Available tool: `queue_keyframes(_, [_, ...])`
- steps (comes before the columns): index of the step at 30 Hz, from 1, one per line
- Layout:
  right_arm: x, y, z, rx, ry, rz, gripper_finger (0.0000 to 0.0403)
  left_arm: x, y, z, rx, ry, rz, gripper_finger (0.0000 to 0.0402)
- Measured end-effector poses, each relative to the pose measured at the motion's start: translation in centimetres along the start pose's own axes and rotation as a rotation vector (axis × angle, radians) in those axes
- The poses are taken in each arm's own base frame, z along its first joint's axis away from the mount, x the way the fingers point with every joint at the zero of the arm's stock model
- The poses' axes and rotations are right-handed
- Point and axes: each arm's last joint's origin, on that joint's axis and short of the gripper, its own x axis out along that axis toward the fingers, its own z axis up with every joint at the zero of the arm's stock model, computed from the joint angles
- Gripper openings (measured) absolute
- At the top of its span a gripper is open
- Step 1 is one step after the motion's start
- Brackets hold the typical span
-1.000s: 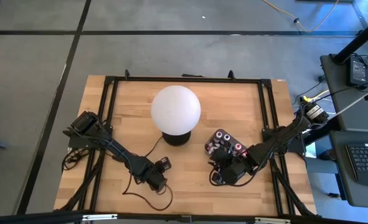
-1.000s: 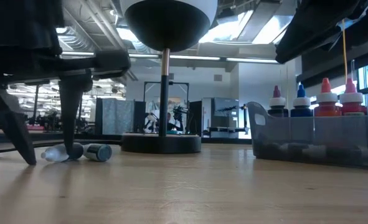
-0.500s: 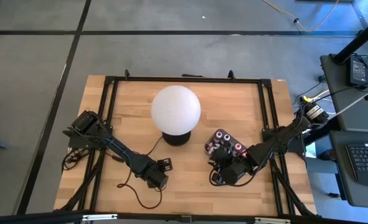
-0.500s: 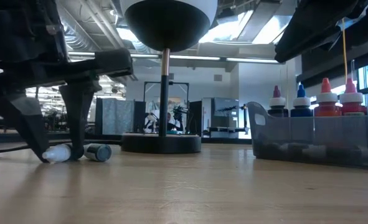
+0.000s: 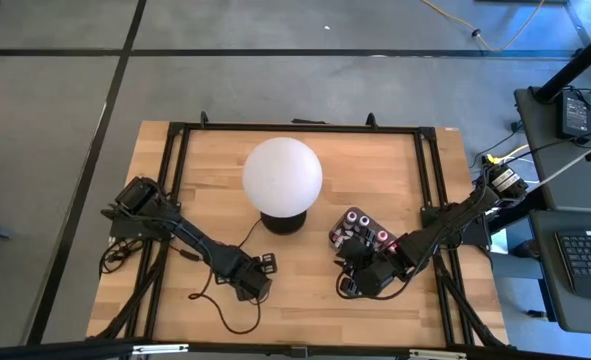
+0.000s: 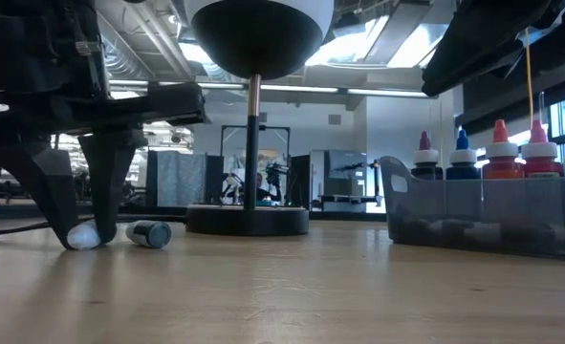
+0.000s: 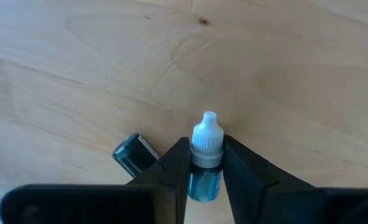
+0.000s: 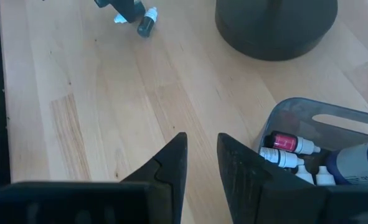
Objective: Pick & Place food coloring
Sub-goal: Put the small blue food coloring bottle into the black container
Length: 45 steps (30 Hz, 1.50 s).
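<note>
**Left jaws around a blue bottle on the counter**

I am watching a wooden counter (image 5: 375, 160) from above, with a white globe lamp (image 5: 282, 175) standing near its middle on a dark round base.

My left gripper (image 7: 205, 163) is down at the counter, on the near side of the lamp. Between its jaws lies a small blue food coloring bottle (image 7: 204, 162) with a pale pointed tip; the tip sticks out past the jaw ends. Both jaws sit against the bottle's sides, clenched on it. In the low view the bottle's pale tip (image 6: 83, 235) rests on the wood between the two dark fingers. Just beside the left jaws, outside them, lies a second dark bluish bottle (image 7: 134, 154) on its side, apart from the one being grasped.

My right gripper (image 8: 202, 158) waits over bare wood, its jaws drawn close together with a narrow gap and nothing between them. Just beside those jaws is a dark translucent tray (image 8: 308, 121) holding more food coloring bottles (image 8: 291, 142), one red with a pale tip lying down. In the low view, red and blue bottles stand upright in the tray (image 6: 473, 215).
</note>
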Motion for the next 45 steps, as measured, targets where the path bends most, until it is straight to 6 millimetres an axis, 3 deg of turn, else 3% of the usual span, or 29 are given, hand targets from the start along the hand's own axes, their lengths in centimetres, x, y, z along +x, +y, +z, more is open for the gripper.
queue_keyframes(12, [-0.7,1.2,-0.5,-0.115,-0.031,0.067,0.0092,-0.2,-0.4,0.7,-0.330,0.026,0.075,0.0077])
queue_keyframes(17, [-1.0,2.1,-0.1,-0.193,-0.095,0.134,0.0092,-1.4,1.4,2.3,-0.596,-0.073,0.252,0.0069])
queue_keyframes(22, [-1.0,2.4,0.0,-0.226,-0.103,0.178,0.0092,-2.6,4.1,3.5,-0.896,-0.335,0.375,0.0076])
queue_keyframes(26, [-1.4,2.8,-0.1,-0.243,-0.053,0.250,0.0092,-3.6,6.3,4.1,-1.030,-0.589,0.426,0.0073])
queue_keyframes(33, [-6.6,3.7,-0.1,-0.318,-0.139,0.264,0.0092,-4.9,9.7,2.7,-1.141,-0.935,0.593,0.0076])
queue_keyframes(38, [-9.3,4.2,-1.6,-0.350,-0.252,0.223,0.0092,-3.6,11.6,1.4,-1.118,-1.080,0.695,0.0076])
queue_keyframes(45, [-9.1,4.8,-3.1,-0.269,-0.224,0.217,0.0092,-1.4,13.7,-0.3,-1.099,-1.246,0.782,0.0077])
